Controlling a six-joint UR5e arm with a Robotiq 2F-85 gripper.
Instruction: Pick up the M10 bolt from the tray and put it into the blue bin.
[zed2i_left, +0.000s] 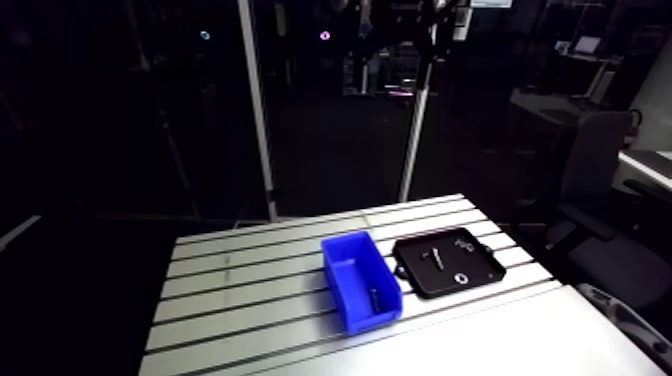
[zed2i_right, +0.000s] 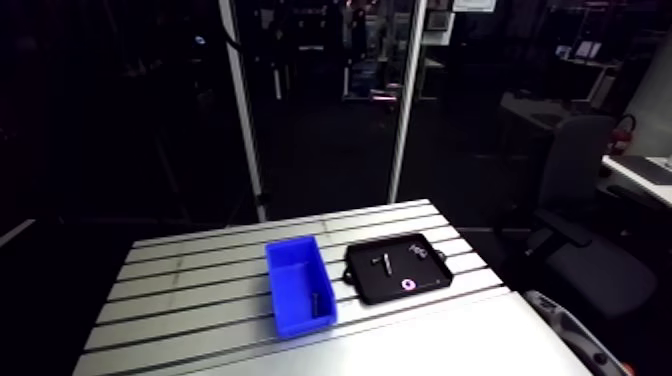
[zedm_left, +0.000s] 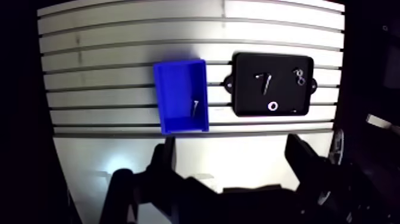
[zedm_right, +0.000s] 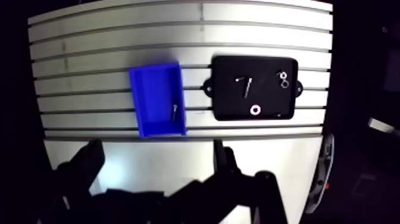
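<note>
From up here the wrist view gives me the whole layout at once. The gripper (zedm_left: 232, 146) hangs high above the near edge of the desk (zedm_left: 107, 77), its two fingers spread wide with nothing between them. That height suits a survey, as I read it: both containers sit ahead of the fingers and neither is hidden.

The blue bin (zedm_left: 178, 83) and the black tray (zedm_left: 250, 101) lie side by side on the slotted surface, close but not touching, so the carry between them should be short.

In the tray a long bolt (zedm_left: 266, 83) lies slanted near the middle, apart from the walls. I take this to be the M10 bolt, not yet lifted, with room for a finger on either side of it. A pale washer (zedm_left: 272, 106) rests close to the tray's near edge, and a pair of small rings (zedm_left: 299, 76) sit touching each other towards the far end.

The bin is not bare: a small fastener (zedm_left: 194, 107) lies on its floor against the wall nearest the tray (too small for me to name its size, so I cannot rule out that it is the task's piece).
</note>
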